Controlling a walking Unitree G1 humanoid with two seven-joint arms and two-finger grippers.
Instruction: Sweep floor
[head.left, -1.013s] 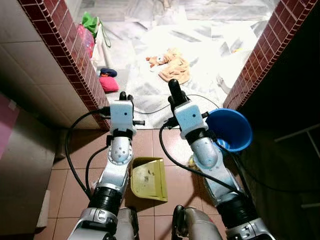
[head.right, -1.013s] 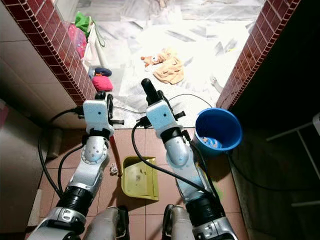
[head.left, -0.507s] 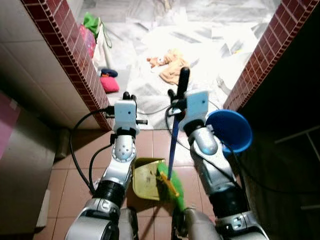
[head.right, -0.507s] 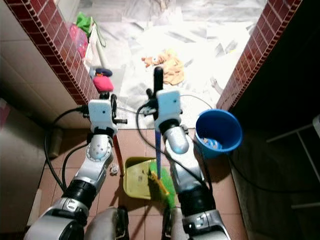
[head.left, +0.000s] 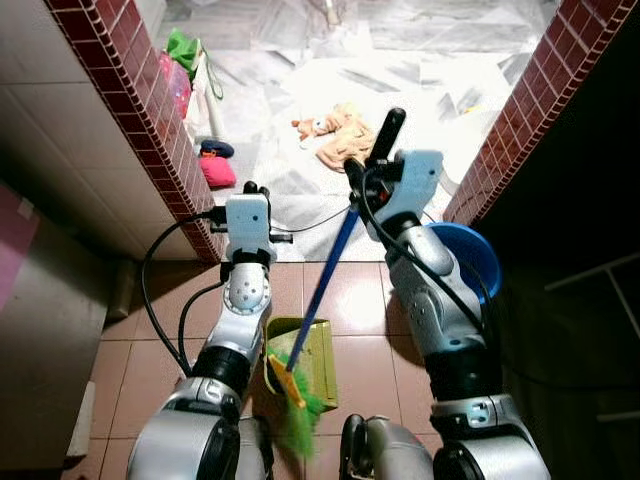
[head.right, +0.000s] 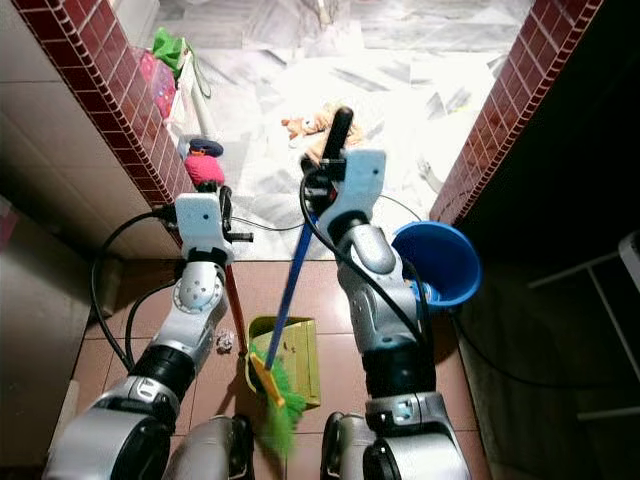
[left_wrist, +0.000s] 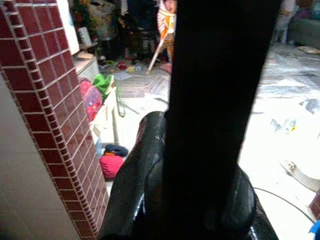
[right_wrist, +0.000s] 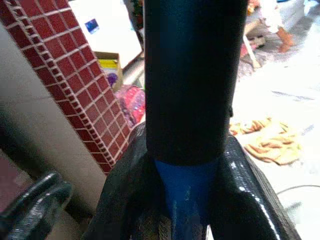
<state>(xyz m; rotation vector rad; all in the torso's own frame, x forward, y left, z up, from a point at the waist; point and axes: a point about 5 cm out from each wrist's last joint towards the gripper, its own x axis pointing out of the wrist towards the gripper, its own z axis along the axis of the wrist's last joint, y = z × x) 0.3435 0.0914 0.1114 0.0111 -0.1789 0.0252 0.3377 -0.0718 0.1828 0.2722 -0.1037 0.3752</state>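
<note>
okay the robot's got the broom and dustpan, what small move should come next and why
Probably a short push of the green bristles forward into the yellow dustpan. The right gripper holds the blue broom handle, the left gripper holds the red dustpan handle, and the bristles sit at the pan's near edge.

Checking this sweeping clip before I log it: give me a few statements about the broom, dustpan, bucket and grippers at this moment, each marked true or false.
1. The right gripper holds the broom by its blue handle. True.
2. The broom's green bristles lie by the near end of the yellow-green dustpan. True.
3. The blue bucket stands on the robot's left side. False: it stands on the robot's right, beside the right arm.
4. The left gripper is clamped on the broom's blue handle. False: it holds a red handle that runs down towards the dustpan.
5. The dustpan lies on the pale marble floor. False: it lies on the reddish-brown tiles.
</note>
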